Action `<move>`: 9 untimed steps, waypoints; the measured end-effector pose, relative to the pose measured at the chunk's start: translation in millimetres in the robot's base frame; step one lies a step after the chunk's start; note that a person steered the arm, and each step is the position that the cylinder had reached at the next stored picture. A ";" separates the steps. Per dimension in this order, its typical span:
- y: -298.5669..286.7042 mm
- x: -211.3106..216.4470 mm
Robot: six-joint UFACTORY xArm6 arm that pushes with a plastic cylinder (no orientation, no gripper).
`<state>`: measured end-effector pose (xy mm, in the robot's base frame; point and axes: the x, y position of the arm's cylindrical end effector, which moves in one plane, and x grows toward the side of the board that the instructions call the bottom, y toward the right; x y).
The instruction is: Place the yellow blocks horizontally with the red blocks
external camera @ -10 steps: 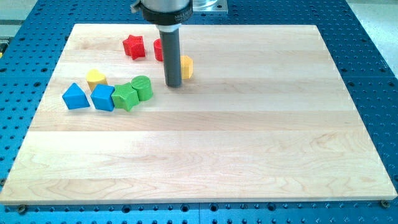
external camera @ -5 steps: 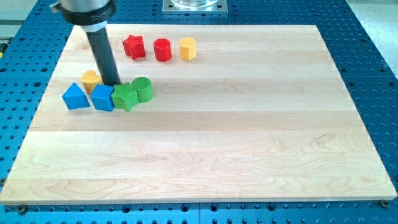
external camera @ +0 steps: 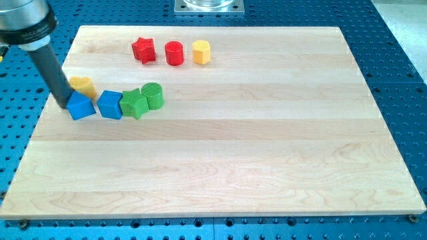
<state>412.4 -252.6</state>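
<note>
A red star block [external camera: 143, 50], a red cylinder [external camera: 174, 53] and a yellow hexagonal block [external camera: 201, 51] stand in a row near the view's top. A second yellow block [external camera: 83, 85] lies at the left, just above a blue block [external camera: 81, 107]. My tip [external camera: 61, 103] is at the board's left, touching the left side of that blue block and just left of and below the yellow block.
A second blue block [external camera: 110, 105], a green star block [external camera: 134, 103] and a green cylinder [external camera: 153, 95] sit in a curved line right of the first blue block. The wooden board [external camera: 233, 153] lies on a blue perforated table.
My tip moved from beside the top row leftward across the board to the left blue block. The left yellow block shifted left. The yellow hexagonal block now stands in line with the red blocks.
</note>
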 end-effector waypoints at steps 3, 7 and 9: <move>87.9 -34.2; 26.5 -52.7; 53.1 -85.3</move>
<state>327.0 -199.5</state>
